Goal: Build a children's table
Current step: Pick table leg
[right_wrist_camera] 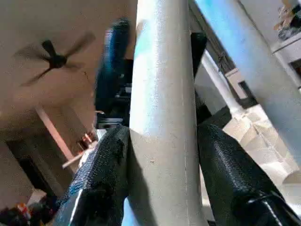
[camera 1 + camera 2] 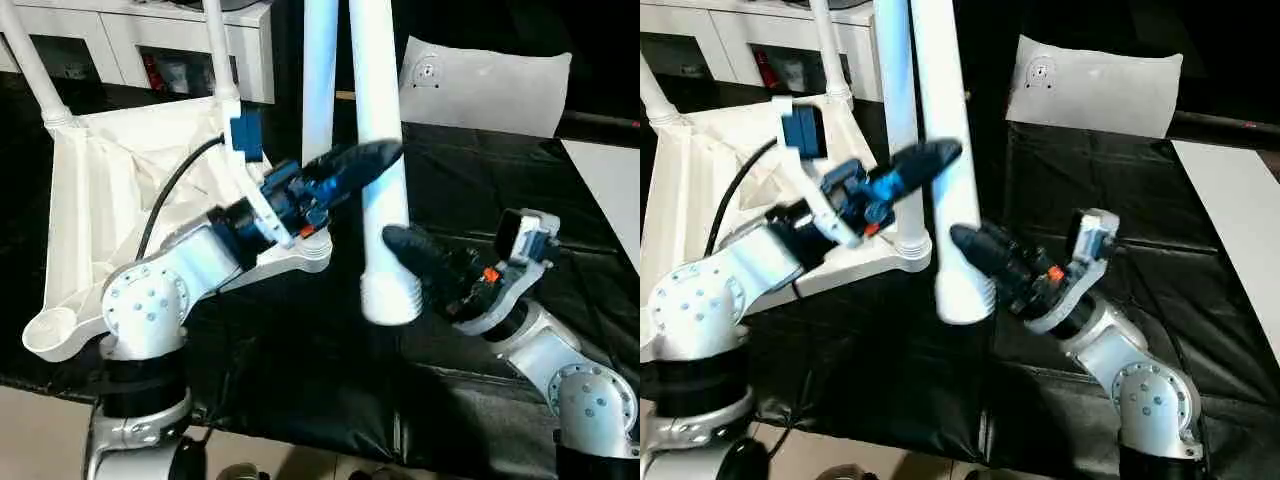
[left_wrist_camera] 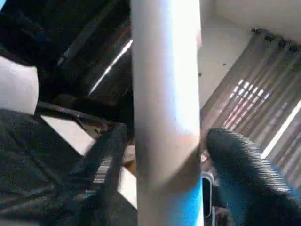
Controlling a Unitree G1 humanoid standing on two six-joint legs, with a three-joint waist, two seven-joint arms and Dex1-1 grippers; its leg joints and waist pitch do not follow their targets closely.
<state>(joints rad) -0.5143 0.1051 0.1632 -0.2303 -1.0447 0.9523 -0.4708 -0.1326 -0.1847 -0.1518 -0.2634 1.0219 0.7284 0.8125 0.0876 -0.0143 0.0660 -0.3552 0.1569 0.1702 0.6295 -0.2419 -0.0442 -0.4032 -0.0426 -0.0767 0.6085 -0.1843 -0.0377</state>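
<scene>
On the black-draped table (image 2: pixel 500 190), the right hand (image 2: pixel 420 262) grips the fourth leg (image 2: pixel 385 180) upright while the left hand (image 2: pixel 350 165) brackets it higher; next, I judge, carry it to the tabletop's (image 2: pixel 100 200) empty socket (image 2: pixel 55 328) at eight o'clock.

The two head views look forward and down from above the silver forearms, a slight sideways offset apart, sharing the black table (image 2: pixel 500 200) and the loose leg (image 2: pixel 385 180). Each wrist view looks upward from very near along its own fingers at that same leg, toward ceiling and curtains.
</scene>
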